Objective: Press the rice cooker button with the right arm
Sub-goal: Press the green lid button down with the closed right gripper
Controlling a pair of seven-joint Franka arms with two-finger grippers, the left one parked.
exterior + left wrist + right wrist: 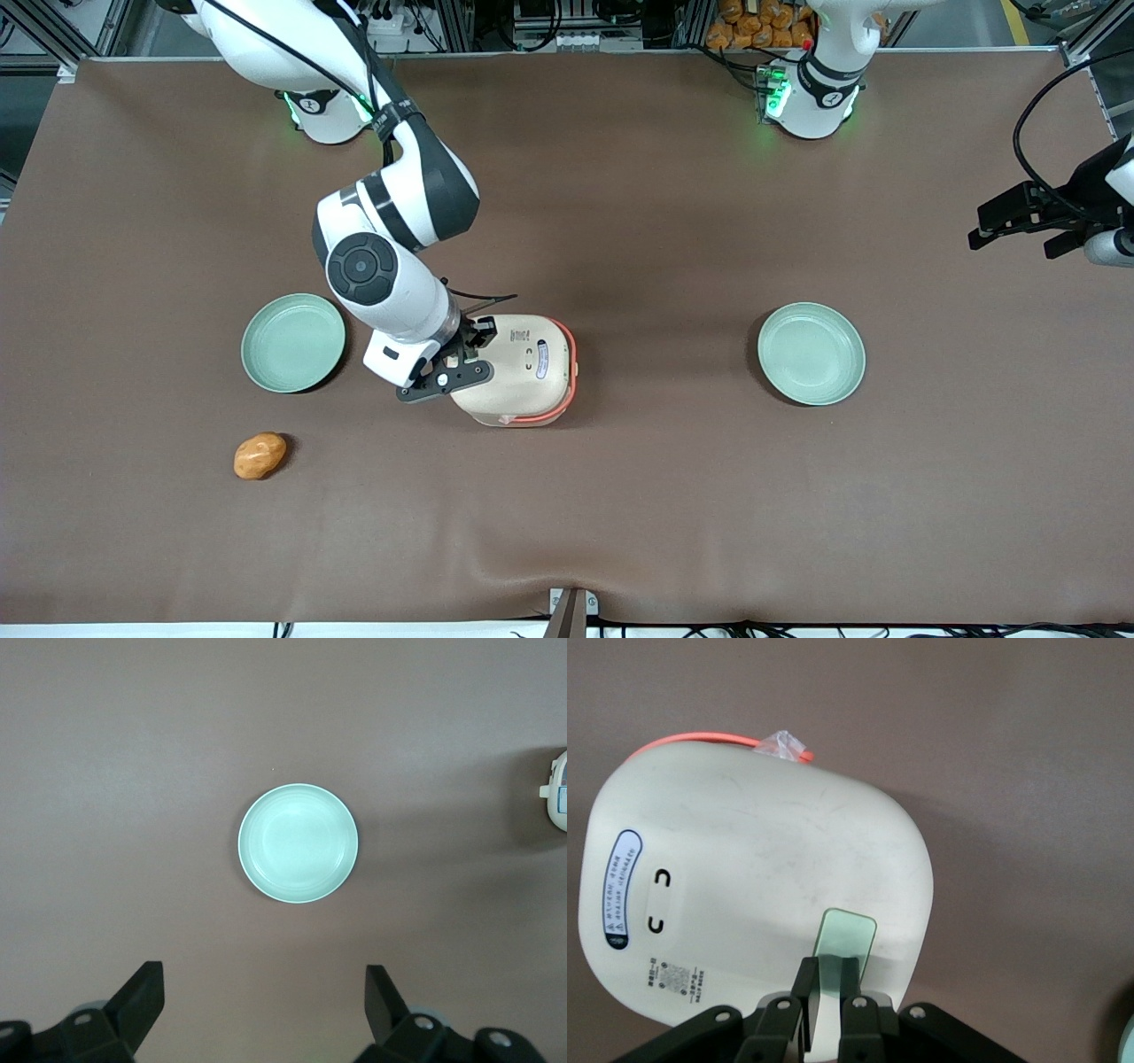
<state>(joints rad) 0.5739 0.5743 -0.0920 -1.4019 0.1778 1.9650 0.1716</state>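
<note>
The cream-white rice cooker [523,368] with its coral-red lid band stands on the brown table, lid closed. In the right wrist view its lid [753,895] fills much of the frame, with a pale green button [848,943] at its edge. The right arm's black gripper [462,356] hangs over the cooker's edge toward the working arm's end. Its fingers are drawn close together, holding nothing, and their tips [824,967] sit right at the green button. I cannot tell whether they touch it.
A pale green plate [293,343] lies beside the cooker toward the working arm's end. Another plate [811,353] lies toward the parked arm's end and also shows in the left wrist view [299,843]. An orange-brown lump [260,455] lies nearer the front camera than the first plate.
</note>
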